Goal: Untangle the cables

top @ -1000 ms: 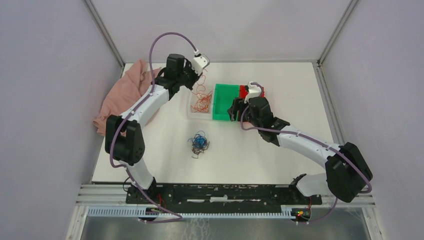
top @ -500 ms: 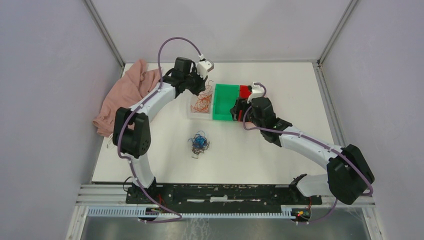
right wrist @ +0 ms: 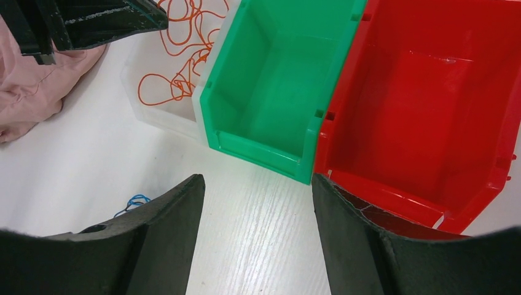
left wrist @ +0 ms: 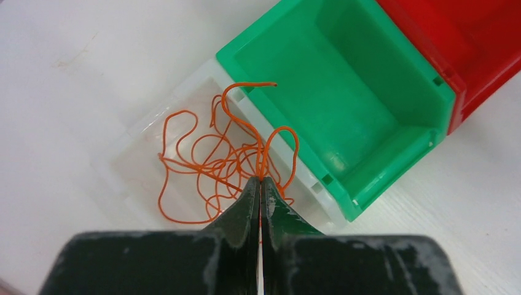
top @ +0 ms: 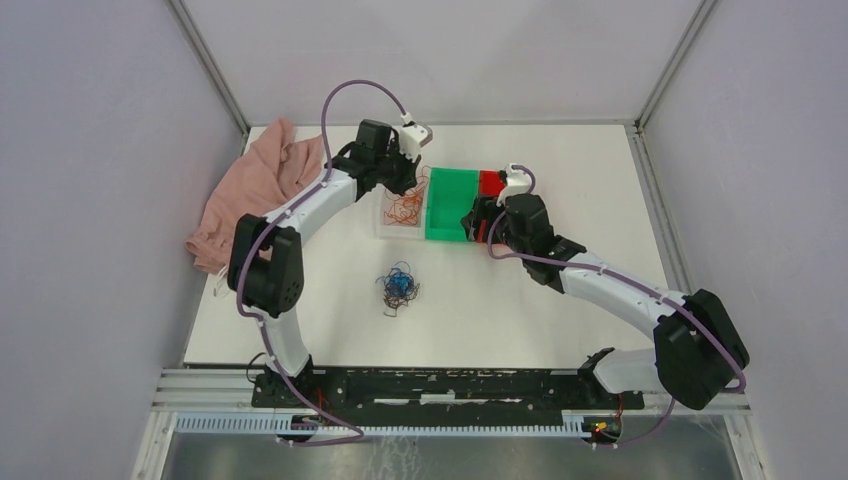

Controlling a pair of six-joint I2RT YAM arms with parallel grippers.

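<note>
Step in hand: dropping one freed strand into its tray, judging by the layout.
Left arm's fingers (left wrist: 242, 206): pressed together, pinching a thin curly orange wire (left wrist: 262, 161) at their very tips.
Held wire's line: it ran straight out ahead of the fingertips, then curled off toward the rim of the green plastic bin (left wrist: 335, 104).
What lay under it: a clear shallow plastic tray (left wrist: 184, 86) holding a loose heap of other orange wires, directly beyond and below the fingertips.
Key relation: the pinched wire hung over the clear tray, but its far end reached across the green bin's wall, so a release here might have left it straddling both.
Right arm's fingers (right wrist: 166, 227): spread wide and holding nothing, hovering off the near walls of the green bin and the red plastic bin (right wrist: 430, 104).
Bins' place: side by side toward the middle of the far edge of the white counter (top: 520, 310), clear tray leftmost, red rightmost.
Remaining tangle (top: 398, 285): a knot of blue and dark wires in the middle of the counter, on the near side of the bins, well apart from both arms.
Nearer arm: the right fingers looked a little closer to the knot, which lay to their near left.
Bystander: a crumpled pink cloth (top: 255, 185) at the far-left corner.
</note>
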